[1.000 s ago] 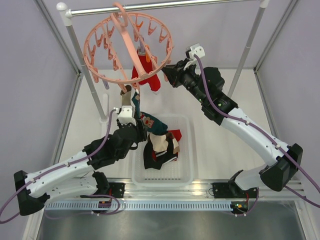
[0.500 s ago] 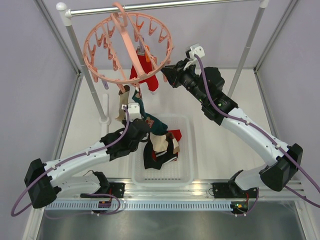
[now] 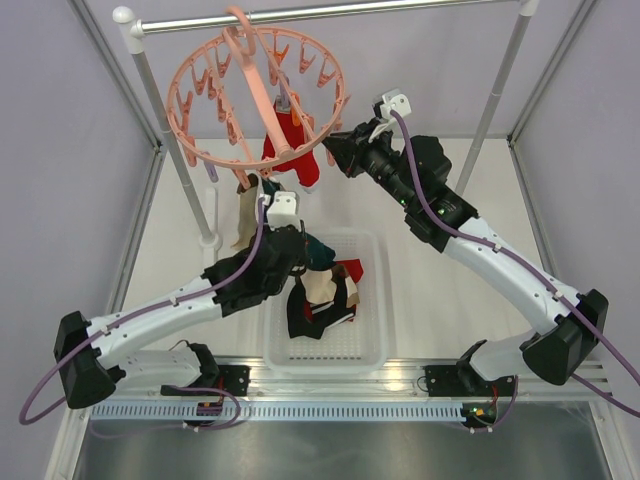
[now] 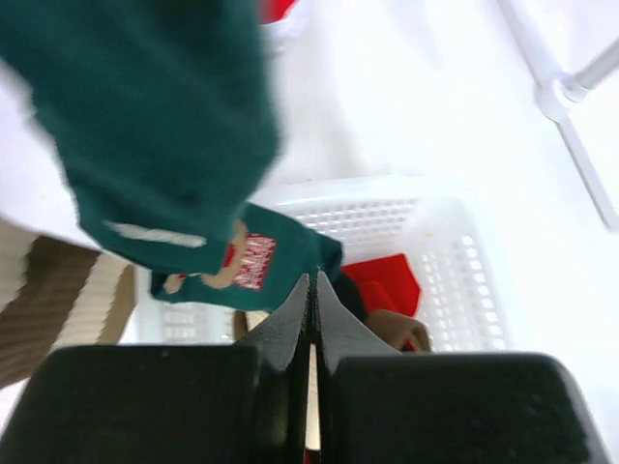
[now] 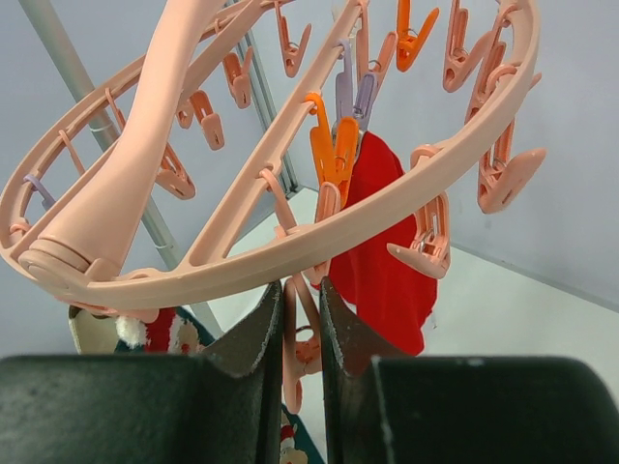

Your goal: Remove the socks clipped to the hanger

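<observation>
The salmon-pink hanger [image 3: 192,142] hangs from the top rail, and its ring [image 5: 290,242] fills the right wrist view. A red sock [image 3: 292,138] [image 5: 387,261] is clipped under it. My right gripper [image 3: 336,150] [image 5: 308,290] is shut on one dangling pink clip [image 5: 302,358] just below the ring. A dark teal patterned sock [image 3: 318,252] [image 4: 164,126] and a beige-brown sock [image 3: 244,215] [image 4: 58,300] hang at the hanger's near side. My left gripper [image 3: 296,238] [image 4: 311,280] is beside them, shut, with nothing visible between its fingers.
A white perforated basket [image 3: 375,300] [image 4: 455,261] sits on the table under the hanger, holding several dropped socks [image 3: 318,300], one of them red [image 4: 387,285]. Metal rail posts [image 3: 170,140] stand left and right. Purple walls close in both sides.
My left arm has reached toward the hanging teal and beige socks, and its gripper has closed from open to shut. The right arm has not moved.
</observation>
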Robot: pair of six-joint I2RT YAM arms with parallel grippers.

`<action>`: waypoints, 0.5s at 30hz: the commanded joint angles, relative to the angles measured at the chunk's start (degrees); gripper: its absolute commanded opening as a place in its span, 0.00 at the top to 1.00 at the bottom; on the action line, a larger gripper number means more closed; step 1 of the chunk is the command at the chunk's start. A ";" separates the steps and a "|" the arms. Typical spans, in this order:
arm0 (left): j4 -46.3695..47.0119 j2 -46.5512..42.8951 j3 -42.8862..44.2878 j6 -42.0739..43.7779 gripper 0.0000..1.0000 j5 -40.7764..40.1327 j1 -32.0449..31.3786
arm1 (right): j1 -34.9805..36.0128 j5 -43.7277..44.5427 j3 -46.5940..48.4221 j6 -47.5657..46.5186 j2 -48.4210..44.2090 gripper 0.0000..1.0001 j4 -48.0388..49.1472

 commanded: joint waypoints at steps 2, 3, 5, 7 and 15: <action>2.41 2.15 4.18 2.88 0.98 3.20 -1.89 | -0.57 1.15 0.74 0.94 -1.32 0.82 1.62; 1.97 1.89 4.27 2.71 0.98 3.12 -1.98 | -0.66 1.06 0.83 0.94 -1.32 0.82 1.53; 0.05 0.23 4.18 1.57 0.94 2.68 -1.98 | -0.66 1.06 1.01 0.85 -1.24 0.82 1.35; -1.72 -1.53 3.48 -0.45 0.79 2.68 -1.98 | -0.66 1.06 1.18 0.85 -1.15 0.82 1.09; -9.11 -10.32 -0.04 -5.55 0.48 2.23 -1.98 | -0.66 -1.22 2.85 0.76 -0.36 0.82 0.12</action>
